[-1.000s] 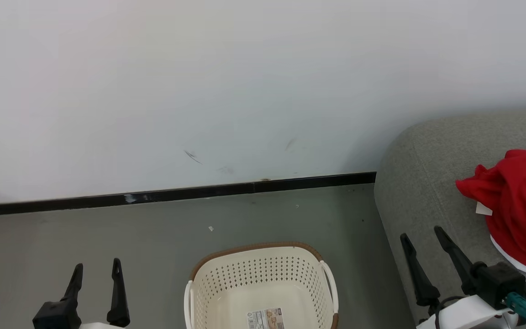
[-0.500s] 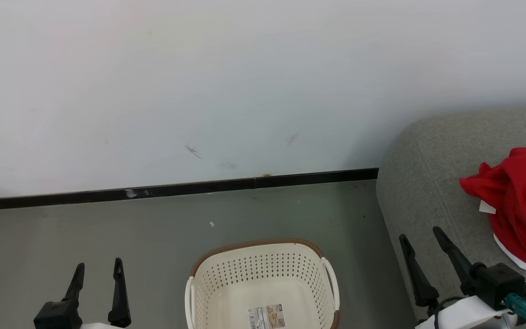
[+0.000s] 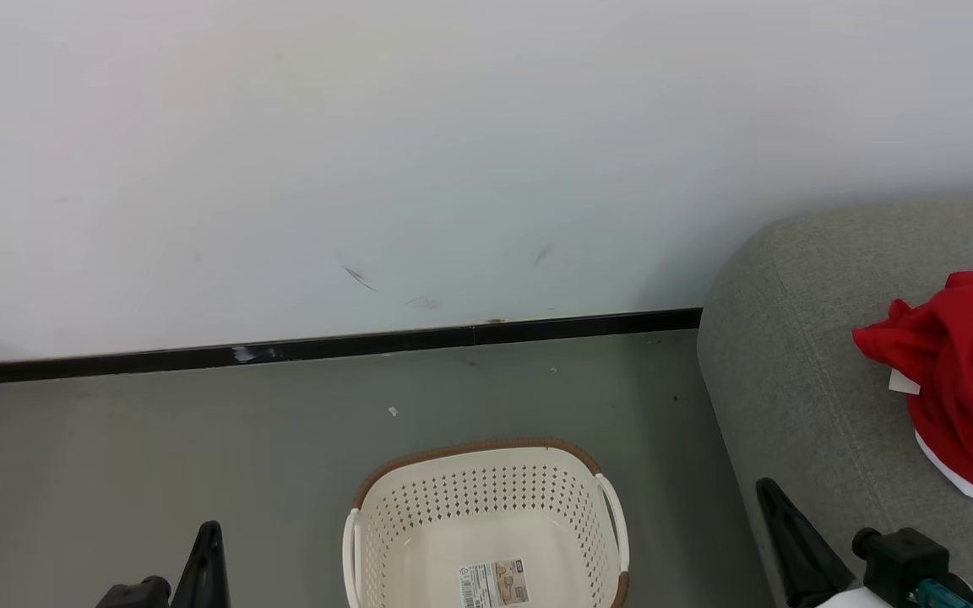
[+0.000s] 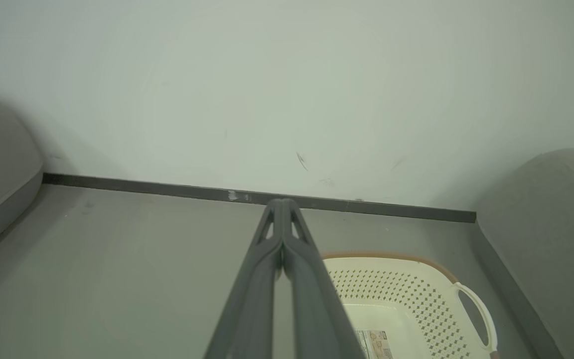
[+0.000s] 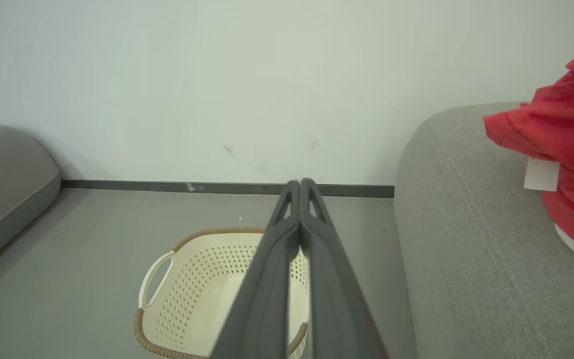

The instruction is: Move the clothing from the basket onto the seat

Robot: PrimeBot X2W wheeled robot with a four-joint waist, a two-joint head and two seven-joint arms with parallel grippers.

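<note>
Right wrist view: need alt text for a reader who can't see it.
The right gripper, fingers shut together and holding nothing, points toward a pale wall above a cream basket on the grey floor, its visible interior empty. Red clothing with a white tag lies on the grey seat at right.

Left tool (image 3: 209,534): positioned low at the lower left of the head view, pointing up. Its fingers (image 4: 259,289) are pressed together along their length, tips meeting, with nothing between them.

Right tool (image 3: 765,490): positioned low at the lower right, leaning left. Its fingers (image 5: 274,279) are likewise closed tip to tip and empty. The dark wrist housing (image 3: 900,553) sits behind it.
</note>
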